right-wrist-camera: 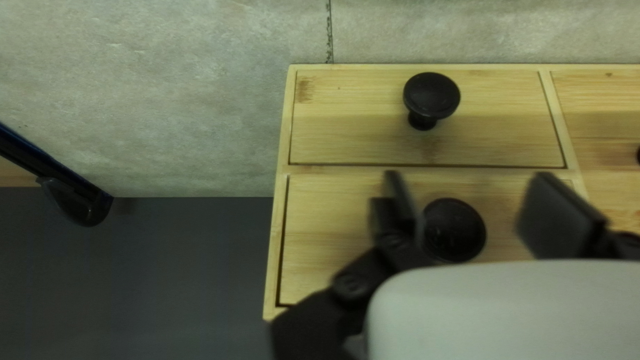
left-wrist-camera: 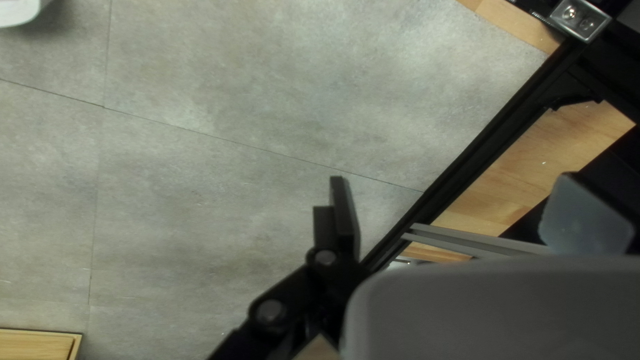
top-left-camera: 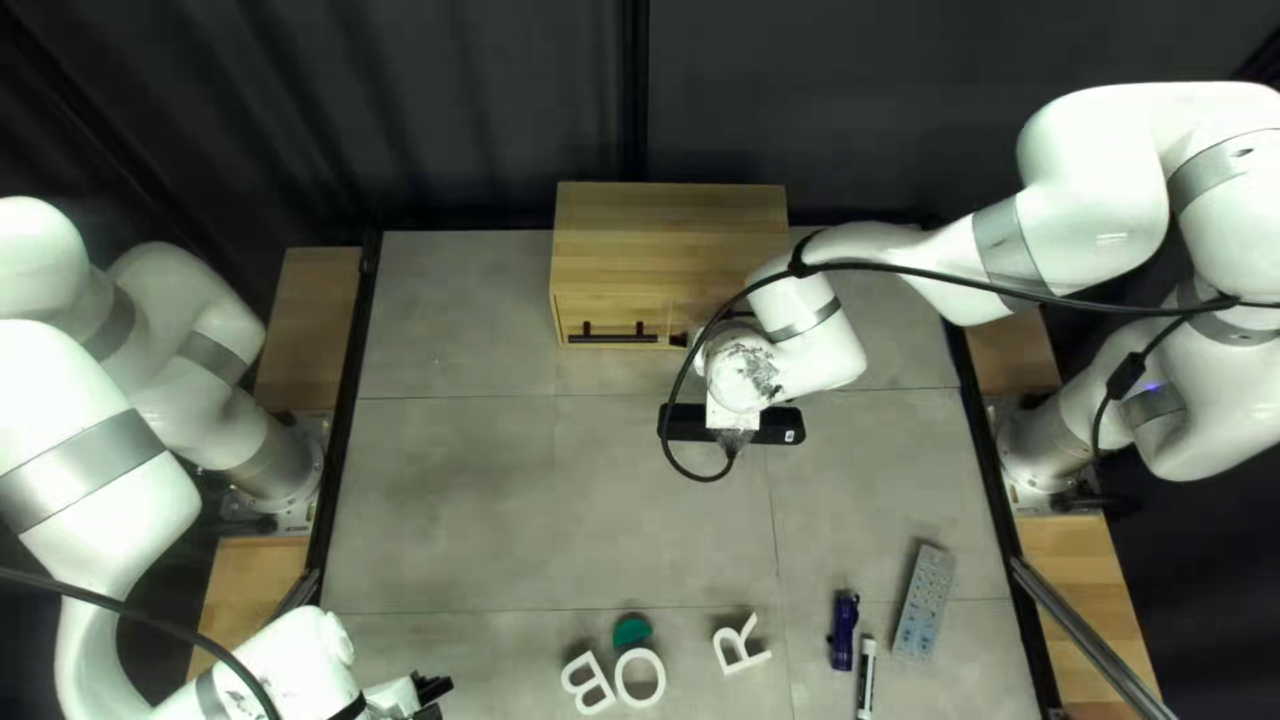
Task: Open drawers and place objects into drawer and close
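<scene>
At the far side, wide right jaws (right-wrist-camera: pixel 470 183) flank a closed drawer's (right-wrist-camera: pixel 333 227) knob (right-wrist-camera: pixel 459 230), left jaws (left-wrist-camera: pixel 453 179) also wide; opening, storing letters (top-left-camera: pixel 620 678) and closing remain.

Soft diffuse light, faint shadows.

In the top left view, the right arm (top-left-camera: pixel 1067 200) hides part of the wooden drawer box (top-left-camera: pixel 671 234) and most of the right tool (top-left-camera: pixel 732 438). The marker (top-left-camera: pixel 867 674) and left arm (top-left-camera: pixel 80 440) get cut off. In the left wrist view, too little of a white thing (left-wrist-camera: pixel 19 12) shows to name it. In the right wrist view, the fingers (right-wrist-camera: pixel 561 217) are blurry, one black knob (right-wrist-camera: pixel 638 156) is mostly cut off, and the low drawer (right-wrist-camera: pixel 327 233) is partly hidden.
</scene>
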Controlling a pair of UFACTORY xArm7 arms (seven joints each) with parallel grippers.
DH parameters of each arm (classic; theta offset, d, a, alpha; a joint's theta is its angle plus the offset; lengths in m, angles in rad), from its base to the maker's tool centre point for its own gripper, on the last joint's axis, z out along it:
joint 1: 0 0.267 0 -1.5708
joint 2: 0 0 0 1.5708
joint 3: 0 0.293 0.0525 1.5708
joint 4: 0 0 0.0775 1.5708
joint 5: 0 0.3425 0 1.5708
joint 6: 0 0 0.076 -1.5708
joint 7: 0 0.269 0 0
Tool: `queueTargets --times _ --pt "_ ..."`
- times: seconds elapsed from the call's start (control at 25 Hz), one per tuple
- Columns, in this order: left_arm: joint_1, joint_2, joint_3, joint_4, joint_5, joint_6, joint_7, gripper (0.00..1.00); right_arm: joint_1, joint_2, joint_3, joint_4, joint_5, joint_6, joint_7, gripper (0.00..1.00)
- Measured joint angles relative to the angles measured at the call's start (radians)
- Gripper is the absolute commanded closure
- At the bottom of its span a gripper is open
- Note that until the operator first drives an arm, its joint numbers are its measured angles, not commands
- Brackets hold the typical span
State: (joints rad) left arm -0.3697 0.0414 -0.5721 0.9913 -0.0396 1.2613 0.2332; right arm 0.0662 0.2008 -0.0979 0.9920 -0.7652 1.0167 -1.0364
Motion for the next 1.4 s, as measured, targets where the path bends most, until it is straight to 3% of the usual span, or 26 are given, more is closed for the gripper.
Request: queueTargets --times 1.4 --pt "0.0 0.0 0.0 0.0 0.0 0.0 0.0 0.0 0.052 0.007 0.041 0.015 0.01 0.056 0.035 0.95"
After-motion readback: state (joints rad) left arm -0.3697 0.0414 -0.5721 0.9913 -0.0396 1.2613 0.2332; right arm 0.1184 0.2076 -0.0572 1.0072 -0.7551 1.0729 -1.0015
